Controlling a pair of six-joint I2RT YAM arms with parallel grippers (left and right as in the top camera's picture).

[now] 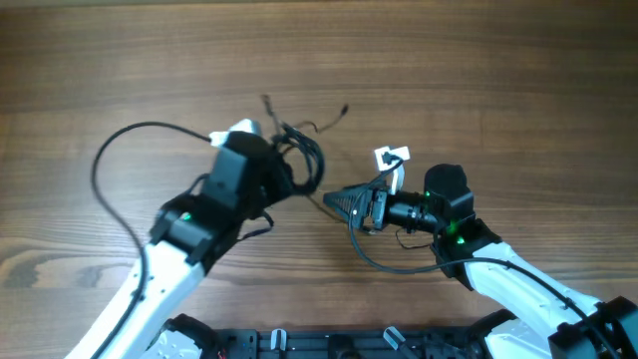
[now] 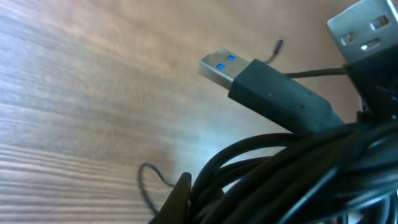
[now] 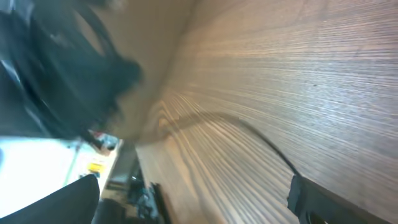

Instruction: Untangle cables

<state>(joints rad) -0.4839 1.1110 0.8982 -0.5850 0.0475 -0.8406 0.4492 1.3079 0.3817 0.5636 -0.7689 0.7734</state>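
Left tool [image 1: 282, 168]: shut tight on cables [image 1: 304, 155], knot bunched at its tips, well off counter [image 1: 478, 70]. Right tool [image 1: 344, 202]: wide open, empty, knot just ahead of it. Light, limp, snag-prone stuff; best taken nr a stiff plug [image 2: 224, 67], not mid-loop. Plug w/ blue insert: L wrist view only. Whole knot + stray ends: overhead only.

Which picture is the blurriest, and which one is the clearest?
Right wrist view is blurriest: the table streaks along its grain, dark shapes at left smear. Left wrist view shows the USB plug sharply, the cables nearest the lens softer. Overhead view is clear except for the blurred left arm and knot, evenly lit.
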